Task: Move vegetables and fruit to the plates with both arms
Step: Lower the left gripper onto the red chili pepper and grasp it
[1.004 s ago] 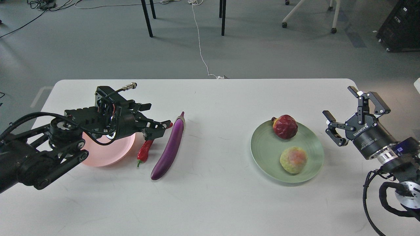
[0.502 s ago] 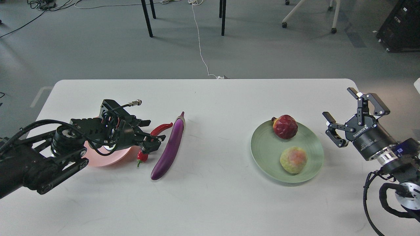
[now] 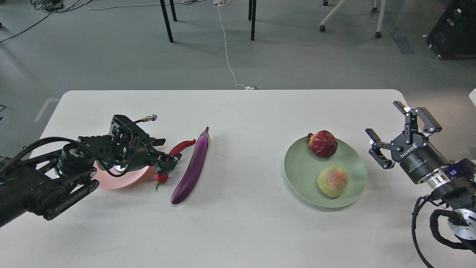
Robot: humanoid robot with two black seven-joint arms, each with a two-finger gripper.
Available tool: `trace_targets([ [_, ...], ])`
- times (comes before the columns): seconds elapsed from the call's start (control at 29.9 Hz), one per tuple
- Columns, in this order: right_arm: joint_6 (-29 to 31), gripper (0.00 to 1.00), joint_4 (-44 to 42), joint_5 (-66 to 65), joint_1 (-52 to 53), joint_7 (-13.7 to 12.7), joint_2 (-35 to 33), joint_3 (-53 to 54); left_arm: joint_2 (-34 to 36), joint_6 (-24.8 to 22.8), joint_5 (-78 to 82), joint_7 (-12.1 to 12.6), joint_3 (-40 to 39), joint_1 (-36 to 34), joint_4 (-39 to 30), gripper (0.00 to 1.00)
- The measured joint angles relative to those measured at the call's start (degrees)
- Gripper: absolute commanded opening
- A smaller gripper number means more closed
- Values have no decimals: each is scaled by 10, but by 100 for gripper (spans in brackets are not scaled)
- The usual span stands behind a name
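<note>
Beside the left end effector (image 3: 166,156), which is closing around one chili pepper (image 3: 174,153), one eggplant (image 3: 192,168) is lying; the right end effector (image 3: 401,138), fingers spread, is hovering near two fruits.

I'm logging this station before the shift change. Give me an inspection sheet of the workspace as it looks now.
Surface: white table, faint scuffs.
Job's things: pomegranate and yellow-green fruit on green plate; eggplant on the table; chili pepper beside pink plate.
Clutter: nothing seen.
Grippers: left gripper around the chili, closure unclear; right gripper open, empty.
Cables: white cord on floor; black cables on right arm.
Surroundings: grey floor, chair legs.
</note>
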Motion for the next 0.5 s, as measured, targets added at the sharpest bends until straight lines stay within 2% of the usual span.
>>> trace_targets([
  [0.03,0,97,0,0,0,0,0,0,0,0,0,0,2,0,0,40],
  [0.2,0,97,0,-1,-1,0,0,0,-2,0,0,0,11,0,1,37],
  [0.37,0,97,0,-1,-1,0,0,0,-6,0,0,0,11,0,1,18],
  [0.5,0,97,0,-1,-1,0,0,0,-7,0,0,1,11,0,1,13],
])
